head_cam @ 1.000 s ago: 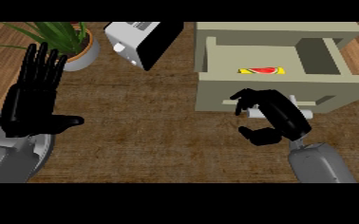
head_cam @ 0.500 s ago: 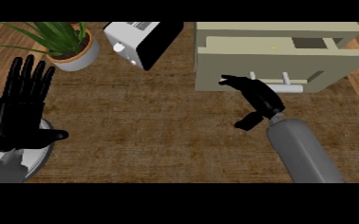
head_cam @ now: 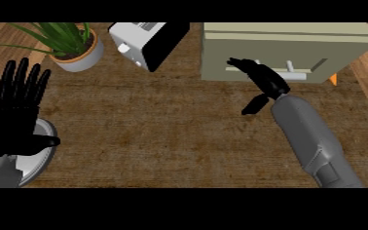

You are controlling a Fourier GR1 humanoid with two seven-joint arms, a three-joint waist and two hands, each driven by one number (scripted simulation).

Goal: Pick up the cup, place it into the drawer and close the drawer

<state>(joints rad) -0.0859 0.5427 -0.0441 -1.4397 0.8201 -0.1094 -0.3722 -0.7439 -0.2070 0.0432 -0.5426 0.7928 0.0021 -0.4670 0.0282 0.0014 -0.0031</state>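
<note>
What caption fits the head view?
Right hand pressing the shut drawer; left hand resting open.

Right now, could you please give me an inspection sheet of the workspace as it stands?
Surface: brown wooden counter.
Job's things: drawer looks pushed in flush; cup not seen.
Clutter: potted plant top left; toaster beside it; grey plate at the lower left, partly under the left hand.
Hands: left hand open, fingers up, resting at the left edge; right hand with straight fingers at the drawer front.
Cables: nothing seen.
Surroundings: lighter wood floor past the counter's edge at the top left and right.
</note>
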